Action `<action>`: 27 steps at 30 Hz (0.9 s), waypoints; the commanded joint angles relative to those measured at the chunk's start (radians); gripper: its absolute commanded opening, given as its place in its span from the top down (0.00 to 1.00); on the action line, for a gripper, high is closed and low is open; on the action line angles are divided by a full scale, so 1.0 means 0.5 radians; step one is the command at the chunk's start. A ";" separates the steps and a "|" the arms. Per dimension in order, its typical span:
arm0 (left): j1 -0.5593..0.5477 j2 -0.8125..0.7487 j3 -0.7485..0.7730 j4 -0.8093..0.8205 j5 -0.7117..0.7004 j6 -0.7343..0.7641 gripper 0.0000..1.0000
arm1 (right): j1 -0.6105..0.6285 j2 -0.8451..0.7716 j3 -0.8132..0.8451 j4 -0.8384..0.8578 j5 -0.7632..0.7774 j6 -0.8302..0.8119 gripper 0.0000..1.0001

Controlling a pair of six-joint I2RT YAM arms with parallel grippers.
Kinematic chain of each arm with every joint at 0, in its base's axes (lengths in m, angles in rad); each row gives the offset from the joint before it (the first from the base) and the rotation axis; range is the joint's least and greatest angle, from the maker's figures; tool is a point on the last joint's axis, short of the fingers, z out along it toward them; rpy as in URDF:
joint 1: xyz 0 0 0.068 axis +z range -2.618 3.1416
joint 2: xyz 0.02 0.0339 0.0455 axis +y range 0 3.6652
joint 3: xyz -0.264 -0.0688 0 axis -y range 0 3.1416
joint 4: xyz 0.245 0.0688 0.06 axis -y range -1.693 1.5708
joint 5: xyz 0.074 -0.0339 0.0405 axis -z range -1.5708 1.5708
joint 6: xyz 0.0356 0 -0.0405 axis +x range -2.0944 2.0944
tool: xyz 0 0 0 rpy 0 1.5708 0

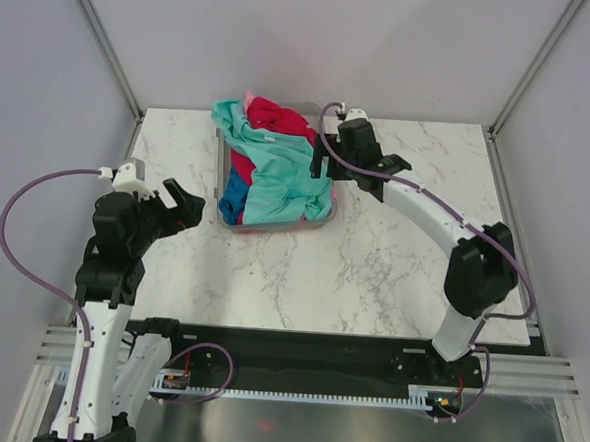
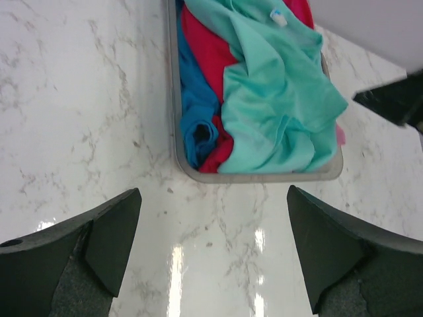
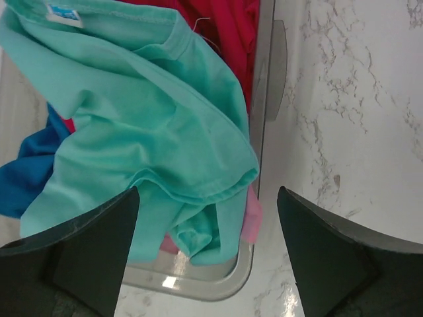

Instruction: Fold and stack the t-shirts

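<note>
Tees (image 1: 268, 169) lie bunched together in a grey tub (image 1: 278, 228) that sits on the far middle of the marble table (image 1: 392, 267), none of them folded or stacked. A teal tee (image 1: 282, 180) is on top, draped across most of the heap and spilling over the tub's right rim and its far left corner. A small white and blue label (image 3: 65, 13) shows at its collar. A red tee (image 1: 281, 118) pokes out at the far end and again underneath the teal one. A blue tee (image 1: 234, 197) is stuffed along the left wall, and a pink tee (image 3: 252, 223) peeks out at the right rim near the near corner, under the teal hem. The right gripper (image 3: 208, 193) hangs over the tub's right side with its jaws spread wide, and between them only the teal hem, bits of the pink tee and the rim below; whether the tips touch the cloth cannot be told. The left gripper (image 2: 213, 197) is over bare table to the left of the tub and nearer the arm bases, well apart from it and aimed towards it. Its jaws are likewise wide apart and hold nothing.
</note>
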 commanded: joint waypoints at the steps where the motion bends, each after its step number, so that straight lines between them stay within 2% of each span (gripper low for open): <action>1: -0.002 -0.140 0.027 -0.327 0.251 0.096 0.00 | 0.009 0.316 0.337 -0.125 0.186 -0.154 0.07; 7: 0.001 -0.116 -0.044 -0.238 0.264 0.080 0.00 | 0.027 0.703 0.764 -0.276 0.253 -0.255 0.11; 10: 0.001 -0.110 -0.041 -0.247 0.295 0.086 0.00 | 0.039 0.804 0.884 -0.315 0.241 -0.274 0.21; 11: -0.002 -0.119 -0.044 -0.244 0.292 0.086 0.00 | 0.045 0.826 0.909 -0.349 0.244 -0.277 0.32; 13: 0.001 -0.156 -0.047 -0.247 0.276 0.080 0.00 | 0.064 0.857 0.961 -0.371 0.284 -0.292 0.45; 14: 0.001 -0.177 -0.053 -0.244 0.270 0.077 0.00 | 0.067 0.872 0.967 -0.383 0.293 -0.298 0.59; 16: 0.001 -0.223 -0.053 -0.244 0.242 0.068 0.00 | 0.085 0.875 0.973 -0.389 0.317 -0.301 0.74; 17: 0.001 -0.233 -0.056 -0.244 0.236 0.065 0.00 | 0.085 0.872 0.976 -0.398 0.311 -0.301 0.92; 18: 0.001 -0.242 -0.062 -0.241 0.221 0.065 0.00 | 0.091 0.872 0.986 -0.414 0.314 -0.301 1.00; 24: -0.002 -0.208 -0.065 -0.244 0.218 0.062 0.00 | 0.147 0.698 1.307 -0.619 0.394 -0.347 1.00; 27: 0.001 -0.190 -0.065 -0.247 0.227 0.062 0.00 | 0.150 0.431 1.525 -0.632 0.559 -0.393 1.00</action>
